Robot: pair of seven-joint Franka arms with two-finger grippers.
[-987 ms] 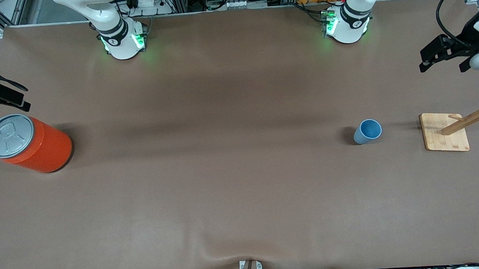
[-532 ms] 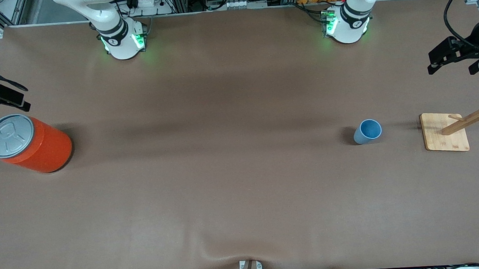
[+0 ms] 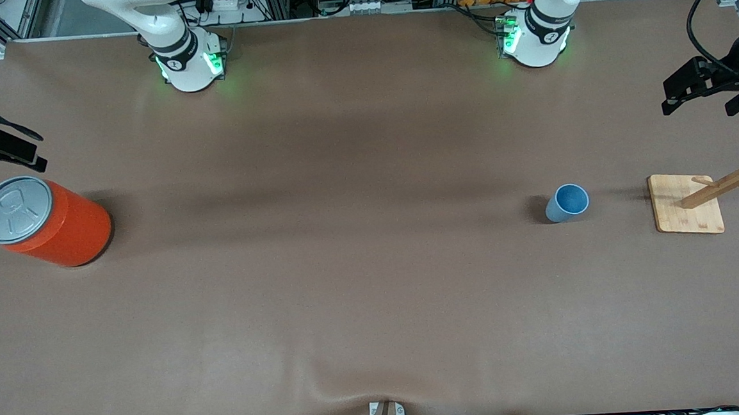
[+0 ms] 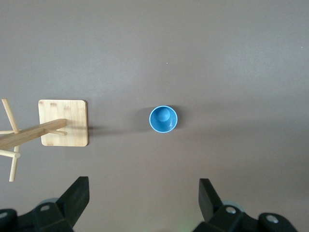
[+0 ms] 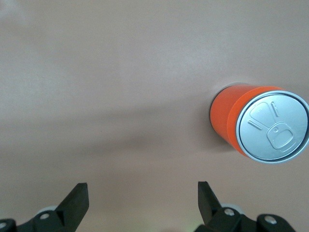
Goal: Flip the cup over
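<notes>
The small light-blue tapered plastic cup (image 3: 566,202) stands upright, mouth up, beside the wooden peg rack (image 3: 687,203). The left gripper (image 4: 143,200) and right gripper (image 5: 142,200) hang high, fingers apart, holding nothing.

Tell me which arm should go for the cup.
Left. The cup stands mouth up toward the left arm's end of the table, in the left wrist view, with the left gripper open. The right gripper waits by the orange can.

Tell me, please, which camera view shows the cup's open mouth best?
The left wrist view: it looks straight down into the cup, showing its rim and inside bottom. The front view shows it small and obliquely. The right wrist view misses it.
</notes>
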